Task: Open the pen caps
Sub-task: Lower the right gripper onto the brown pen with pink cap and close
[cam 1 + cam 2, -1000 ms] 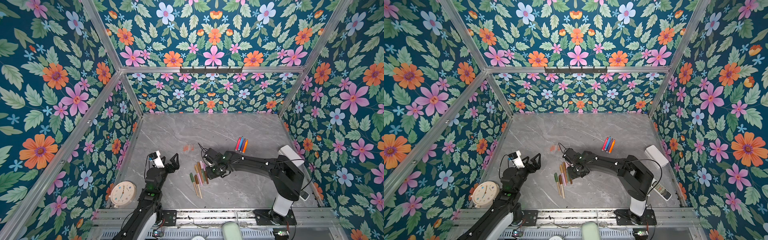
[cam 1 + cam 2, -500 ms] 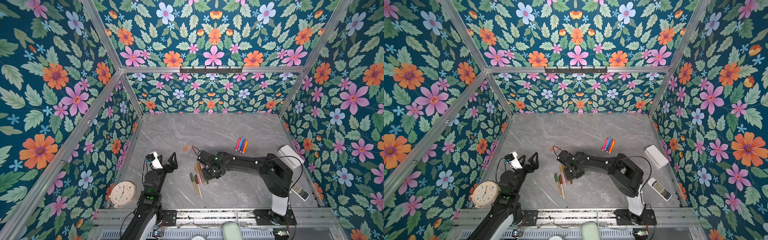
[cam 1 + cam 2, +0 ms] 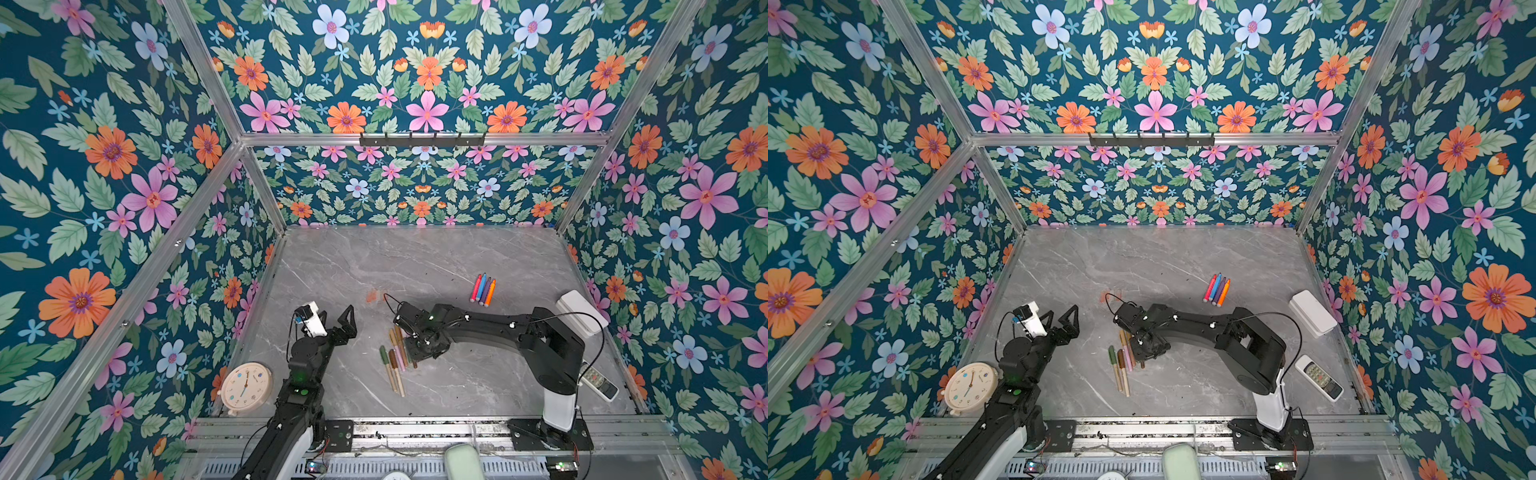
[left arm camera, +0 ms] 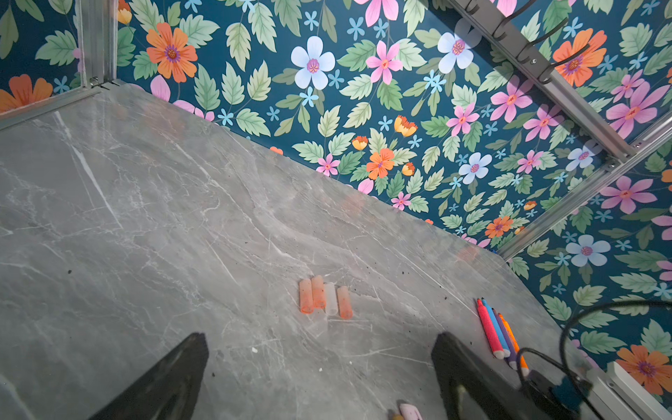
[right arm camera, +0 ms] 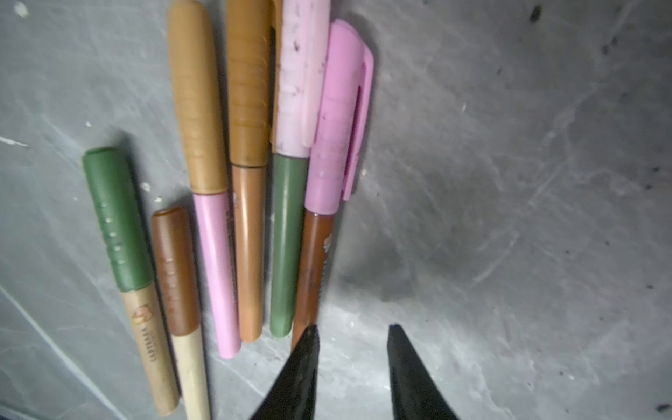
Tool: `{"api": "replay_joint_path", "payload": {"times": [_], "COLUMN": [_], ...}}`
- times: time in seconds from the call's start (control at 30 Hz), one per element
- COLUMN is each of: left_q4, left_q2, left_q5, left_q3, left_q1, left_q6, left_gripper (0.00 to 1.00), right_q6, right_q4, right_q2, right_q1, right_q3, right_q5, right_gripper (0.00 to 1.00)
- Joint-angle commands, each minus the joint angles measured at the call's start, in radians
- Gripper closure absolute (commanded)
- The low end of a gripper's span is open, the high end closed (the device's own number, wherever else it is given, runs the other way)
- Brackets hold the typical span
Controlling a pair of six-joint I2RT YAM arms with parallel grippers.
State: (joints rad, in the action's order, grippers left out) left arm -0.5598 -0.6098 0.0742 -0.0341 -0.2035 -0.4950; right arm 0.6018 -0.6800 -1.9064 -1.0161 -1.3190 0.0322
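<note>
Six slim plastic pens [image 5: 251, 236] lie side by side on the grey marble worktop [image 5: 509, 182], long coloured caps [image 5: 196, 98] all on. Black right claw [image 5: 352, 334] is parted a bit, one tip right by the pink-capped brown pen [image 5: 312, 262].

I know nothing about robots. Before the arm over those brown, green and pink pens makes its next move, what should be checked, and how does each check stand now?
1. Right gripper empty: ok. Jaws apart, nothing between them.
2. Pen between its jaws: not ok. The pink-capped pen lies beside one fingertip; only bare table fills the gap.
3. Left gripper ready to help: ok. Wide open, empty, away from the pens.
4. Muted pens capped: ok. All six wear caps.
5. Room around the target pen: not ok. The six lie packed side by side.
6. Bright pens finished: cannot tell; four loose caps lie apart from them.
</note>
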Motion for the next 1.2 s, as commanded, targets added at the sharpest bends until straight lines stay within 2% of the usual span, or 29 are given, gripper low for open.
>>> {"api": "replay_joint_path", "payload": {"times": [0.0,1.17], "left_q4": [-0.008,-0.020], "left_q2": [-0.013,-0.054], "left_q5": [0.003,0.013], "left_q3": [-0.011,-0.020], "left_q1": [0.001,0.001], "left_q6": [0.004,0.001], "left_gripper": [0.00,0.00], "right_q6": [0.010,0.004], "right_q4": [-0.009,-0.011], "right_q2": [-0.006,-0.064], "right_q1": [-0.003,-0.016], "right_q3": [-0.005,-0.039], "right_q5": [0.018,-0.011], "right_gripper": [0.66,0.67]}}
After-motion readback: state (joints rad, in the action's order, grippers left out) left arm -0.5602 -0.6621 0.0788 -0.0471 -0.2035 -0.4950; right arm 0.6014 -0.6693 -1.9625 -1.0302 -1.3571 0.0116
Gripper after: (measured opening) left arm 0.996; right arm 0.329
